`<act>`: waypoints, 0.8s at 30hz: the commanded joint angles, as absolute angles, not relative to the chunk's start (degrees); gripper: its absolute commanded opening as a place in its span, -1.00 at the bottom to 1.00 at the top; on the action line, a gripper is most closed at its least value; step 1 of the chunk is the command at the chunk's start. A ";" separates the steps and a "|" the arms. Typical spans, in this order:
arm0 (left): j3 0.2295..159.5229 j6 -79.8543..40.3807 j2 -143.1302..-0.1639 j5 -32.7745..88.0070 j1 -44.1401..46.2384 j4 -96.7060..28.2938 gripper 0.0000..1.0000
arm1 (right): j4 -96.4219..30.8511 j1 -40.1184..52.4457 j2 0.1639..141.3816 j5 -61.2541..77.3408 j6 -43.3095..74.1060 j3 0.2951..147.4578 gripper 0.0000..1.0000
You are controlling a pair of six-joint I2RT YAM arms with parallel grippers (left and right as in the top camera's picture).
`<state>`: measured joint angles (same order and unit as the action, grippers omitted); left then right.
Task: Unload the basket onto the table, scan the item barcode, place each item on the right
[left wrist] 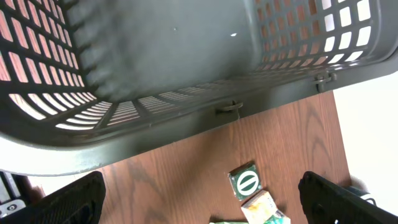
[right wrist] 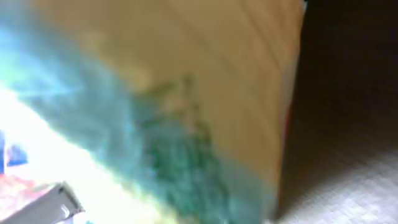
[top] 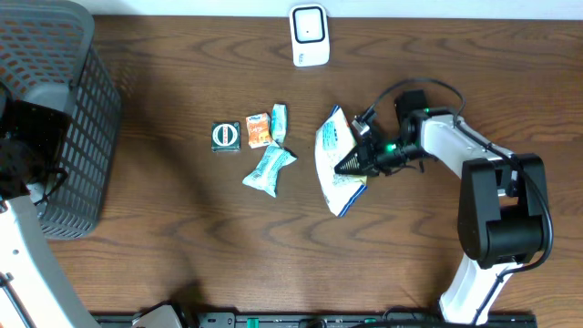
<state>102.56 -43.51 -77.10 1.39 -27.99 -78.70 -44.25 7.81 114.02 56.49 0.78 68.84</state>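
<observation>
A white and blue snack bag [top: 335,159] lies tilted right of the table's middle. My right gripper [top: 352,164] is shut on its right edge. The right wrist view is filled by the blurred bag [right wrist: 155,112], and its fingers do not show there. The white barcode scanner [top: 310,35] stands at the table's far edge, well above the bag. My left gripper [left wrist: 202,199] hangs open by the basket at the far left, with its black fingertips [left wrist: 68,202] wide apart and nothing between them.
A dark mesh basket [top: 64,118] stands at the left edge and fills the top of the left wrist view [left wrist: 155,74]. Left of the bag lie a green square packet [top: 225,136], an orange packet [top: 259,129] and two teal-white packets [top: 269,169].
</observation>
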 commanded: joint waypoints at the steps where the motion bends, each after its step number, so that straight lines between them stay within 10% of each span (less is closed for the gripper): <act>1: 102.72 -43.59 -77.10 1.06 -28.21 -78.85 0.95 | -43.18 5.15 114.32 48.14 10.00 67.88 -0.70; 13: 102.72 -43.59 -77.10 1.06 -28.21 -78.85 0.96 | -74.35 0.14 114.19 13.19 8.80 91.81 -0.06; 24: 102.72 -43.62 -77.10 1.06 -28.21 -78.85 0.95 | -82.56 9.23 114.21 12.32 8.14 99.02 0.63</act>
<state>102.56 -43.51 -77.10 1.39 -27.99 -78.67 -83.24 5.32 114.10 14.09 8.40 98.41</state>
